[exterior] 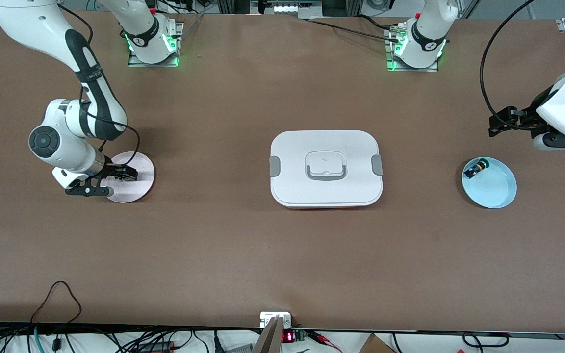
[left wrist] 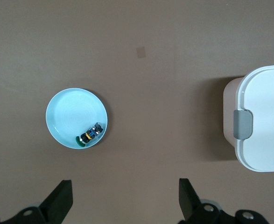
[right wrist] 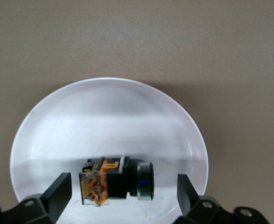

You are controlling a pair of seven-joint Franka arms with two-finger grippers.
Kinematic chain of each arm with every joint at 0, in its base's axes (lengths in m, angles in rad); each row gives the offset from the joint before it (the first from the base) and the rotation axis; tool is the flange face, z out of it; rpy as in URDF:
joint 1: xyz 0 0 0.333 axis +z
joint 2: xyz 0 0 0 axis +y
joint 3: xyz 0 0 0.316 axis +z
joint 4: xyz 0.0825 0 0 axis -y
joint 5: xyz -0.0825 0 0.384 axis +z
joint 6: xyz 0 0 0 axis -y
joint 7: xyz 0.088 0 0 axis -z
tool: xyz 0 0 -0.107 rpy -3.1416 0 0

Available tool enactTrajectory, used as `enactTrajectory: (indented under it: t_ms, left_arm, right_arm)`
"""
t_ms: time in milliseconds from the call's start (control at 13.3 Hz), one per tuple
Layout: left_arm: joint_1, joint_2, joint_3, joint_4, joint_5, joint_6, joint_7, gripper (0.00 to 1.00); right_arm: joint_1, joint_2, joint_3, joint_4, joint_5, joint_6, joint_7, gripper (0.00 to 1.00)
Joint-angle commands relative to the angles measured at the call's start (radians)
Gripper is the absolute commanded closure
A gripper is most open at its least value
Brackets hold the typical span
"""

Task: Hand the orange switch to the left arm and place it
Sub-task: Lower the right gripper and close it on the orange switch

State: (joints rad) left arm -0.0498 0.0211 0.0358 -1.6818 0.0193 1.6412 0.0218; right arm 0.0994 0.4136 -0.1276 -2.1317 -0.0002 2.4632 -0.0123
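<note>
- Front view: nearest the camera, a small grey device (exterior: 275, 321) with a red display is seen at the table (exterior: 214, 245) edge, among cables.
- The box (exterior: 325, 168) is placed at the middle of the table, its lid on, with a grey clasp at each short side and a recessed handle on top.
- A pink plate (exterior: 138, 189) is found toward the right arm's end. The right gripper (exterior: 126, 173) is held low over it, and the switch there is hidden by the gripper in this view.
- A blue plate (exterior: 491, 184) is found toward the left arm's end, well apart from the box. A small dark switch with a green-yellow cap (exterior: 475, 169) is lying in it, near the rim.
- The left gripper (exterior: 505, 119) is held in the air over bare table, near the blue plate and not above it.
- Left wrist view: both fingers (left wrist: 62, 198) are seen wide apart with nothing between them. The blue plate with the capped switch and a corner of the box with one clasp are seen below.
- Right wrist view: the fingers (right wrist: 62, 189) are spread, one at each side of the orange switch (right wrist: 115, 182), and no contact is seen. The orange switch is lying on its side in the pink plate, near the middle, its round black end pointing toward one finger.
</note>
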Motion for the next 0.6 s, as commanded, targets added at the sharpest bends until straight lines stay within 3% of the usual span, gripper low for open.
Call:
enactTrajectory:
  t_ms: [0, 528]
  left_arm:
    - [-0.002, -0.003, 0.001, 0.007, 0.021, -0.007, 0.013, 0.00]
    - [-0.002, -0.003, 0.001, 0.007, 0.021, -0.007, 0.013, 0.00]
  right_arm:
    - [-0.010, 0.011, 0.005, -0.007, -0.007, 0.016, -0.026, 0.00]
    - [-0.007, 0.016, 0.006, 0.001, 0.000, 0.016, -0.060, 0.00]
